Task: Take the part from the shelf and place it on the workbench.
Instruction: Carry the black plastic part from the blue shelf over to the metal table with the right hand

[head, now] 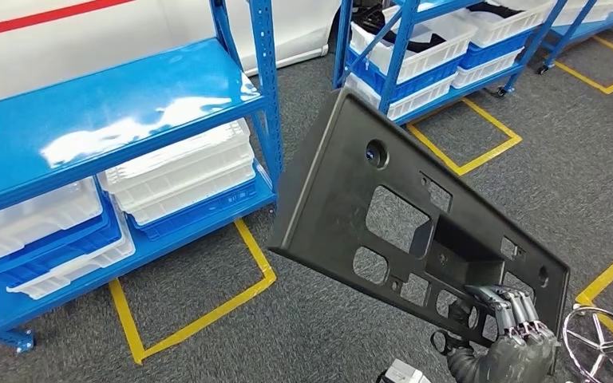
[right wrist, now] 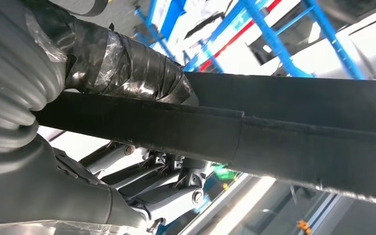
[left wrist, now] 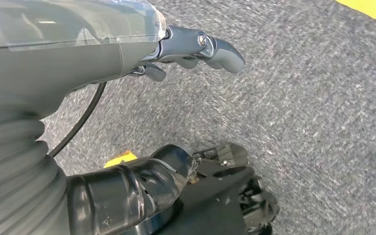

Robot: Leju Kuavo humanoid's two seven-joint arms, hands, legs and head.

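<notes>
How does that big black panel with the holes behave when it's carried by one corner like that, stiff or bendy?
Probably stiff: the black panel juts up from the right hand gripping its lower end, and its edges look straight, with no sag. Likely light for its size, given the many cutouts and the one-handed hold. It may tend to swing or twist, since most of it extends well past the grip.

Floor: you see grey carpet (head: 351,319) with yellow tape lines (head: 199,319).
Near rack: you see a blue rack (head: 112,104) with white trays (head: 179,171) stacked on blue ones.
Far rack: you see another blue rack (head: 403,48) holding white bins (head: 423,40).
Corner: a shiny metal star ring (head: 603,343).
</notes>
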